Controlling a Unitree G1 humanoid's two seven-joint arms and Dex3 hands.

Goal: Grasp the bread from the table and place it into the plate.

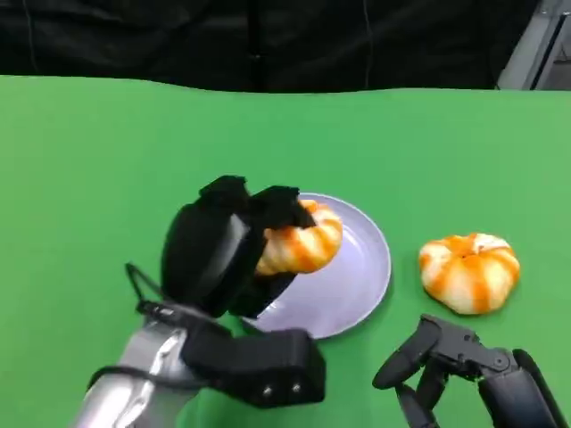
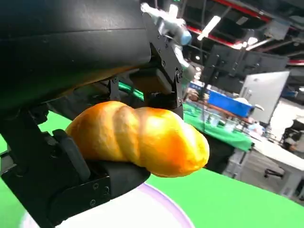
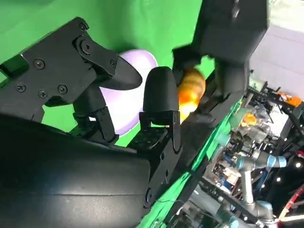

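My left hand (image 1: 227,245) holds an orange-and-cream twisted bread (image 1: 302,239) over the left part of the pale lavender plate (image 1: 357,276). In the left wrist view the bread (image 2: 142,140) sits clamped between the black fingers (image 2: 71,175), just above the plate's rim (image 2: 142,209). A second, round bread (image 1: 469,270) lies on the green table to the right of the plate. My right hand (image 1: 446,366) hovers low at the lower right, near that round bread, fingers apart and holding nothing. The right wrist view shows the held bread (image 3: 191,90) and plate (image 3: 128,95) past its own fingers (image 3: 159,102).
The green table (image 1: 107,152) spreads wide to the left and behind the plate. A black curtain (image 1: 268,40) hangs along the table's far edge.
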